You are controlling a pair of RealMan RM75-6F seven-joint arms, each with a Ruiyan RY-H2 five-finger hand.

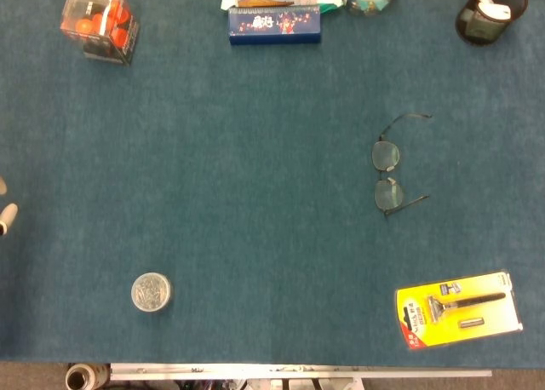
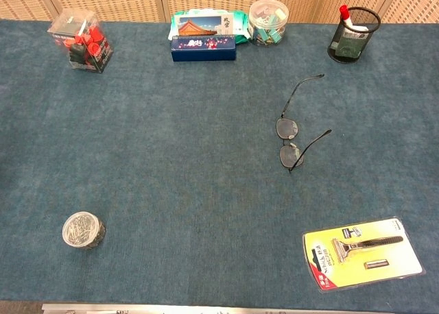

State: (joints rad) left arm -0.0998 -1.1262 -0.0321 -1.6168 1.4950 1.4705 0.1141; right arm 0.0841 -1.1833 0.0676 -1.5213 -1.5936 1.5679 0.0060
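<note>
My left hand (image 1: 5, 209) barely shows: only pale fingertips at the 9 o'clock edge of the head view, holding nothing I can see, and whether the fingers are apart or together I cannot tell. The chest view does not show it. My right hand is out of both views.

Nearest thing to that hand is the round clear tub of paper clips (image 1: 151, 292), sitting upright on the bench (image 1: 255, 194) toward 7 o'clock, well apart from the fingertips; the chest view has it too (image 2: 82, 230).

Going outward: clear box of red and black items (image 1: 100, 21) at 11 o'clock. Dark blue flat box (image 1: 274, 24) at 12 o'clock, with a pack of wipes (image 2: 206, 20) just behind it and touching. Clear round jar (image 2: 269, 21) just right of those. Black mesh pen cup (image 2: 353, 34) at 1 o'clock, red-capped marker inside. Wire-frame glasses (image 1: 390, 175) lie open, lenses down on the blue cloth, around 3 o'clock from centre. Yellow razor blister pack (image 1: 458, 309) flat at 5 o'clock, near the front edge, well apart from the glasses.
</note>
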